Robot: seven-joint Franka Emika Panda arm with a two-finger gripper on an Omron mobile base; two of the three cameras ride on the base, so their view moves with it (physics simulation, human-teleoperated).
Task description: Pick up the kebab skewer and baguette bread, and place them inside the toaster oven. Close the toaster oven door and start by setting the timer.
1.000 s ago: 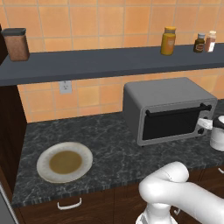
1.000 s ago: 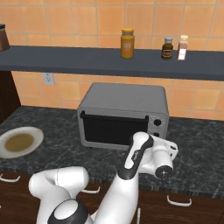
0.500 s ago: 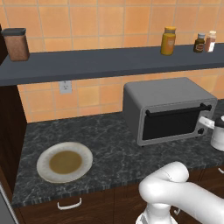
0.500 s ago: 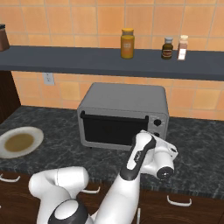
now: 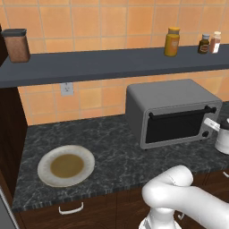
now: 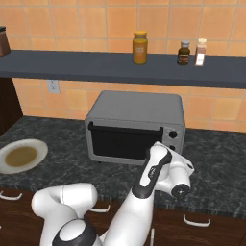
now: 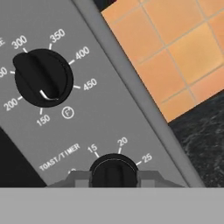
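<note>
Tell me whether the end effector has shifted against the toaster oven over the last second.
No. In the right base view the end effector stays at the toaster oven knobs.

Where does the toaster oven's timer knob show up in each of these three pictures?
Left base view: timer knob, right of centre, low on the toaster oven.
Right base view: just right of centre, above the white arm.
Hand view: bottom centre, between the fingertips.
Shared landmark: orange tiled wall.

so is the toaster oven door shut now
Shut. The toaster oven door sits flush in its frame, black handle up along the top edge, in both base views.
</note>
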